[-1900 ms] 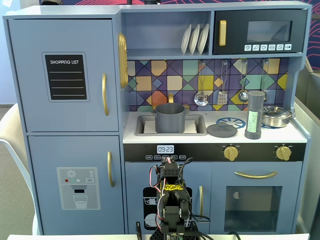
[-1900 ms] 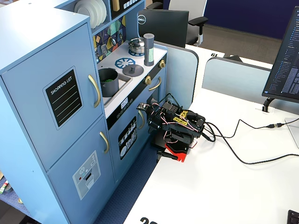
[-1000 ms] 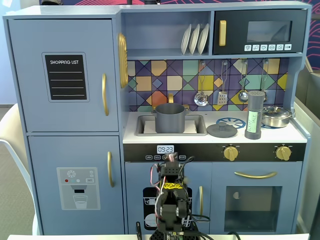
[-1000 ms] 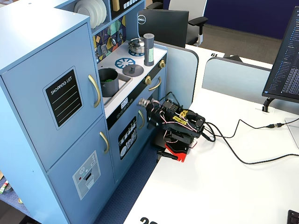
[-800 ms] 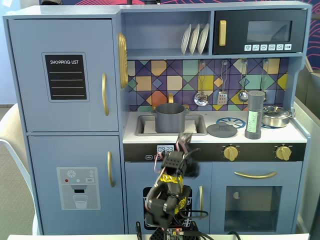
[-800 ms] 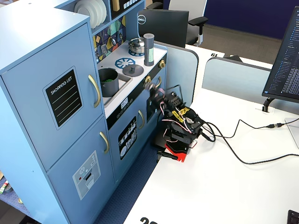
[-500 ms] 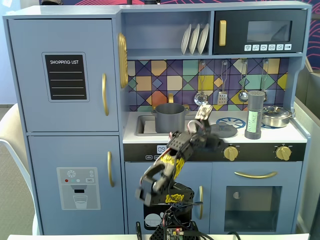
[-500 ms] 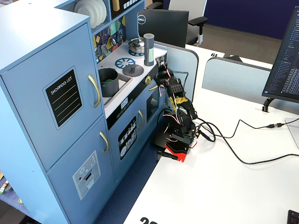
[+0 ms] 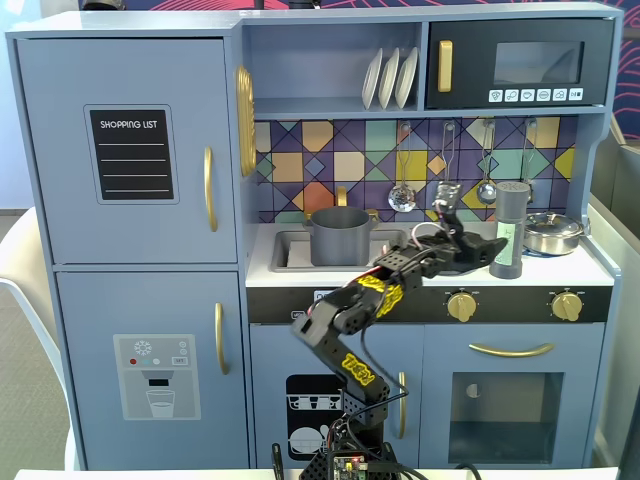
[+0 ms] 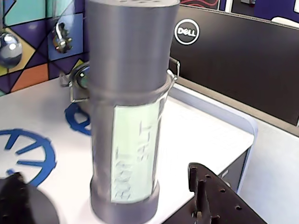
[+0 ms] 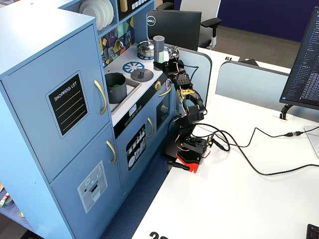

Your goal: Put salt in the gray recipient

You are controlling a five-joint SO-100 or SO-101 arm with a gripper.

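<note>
Wrist view: spread-jawed gripper (image 10: 117, 205) just short of the upright salt (image 10: 127, 107), near the counter (image 10: 196, 140) edge.

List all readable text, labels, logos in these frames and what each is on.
"SHOPPING LIST": black chalkboard panel on the blue toy kitchen's upper left door.
"SALT": light green label on the tall gray cylindrical shaker; a second word beside it is too blurred to be sure of.
"DELL": round logo on the black monitor back.
Microwave button icons and yellow arm stickers: too small to read.
</note>
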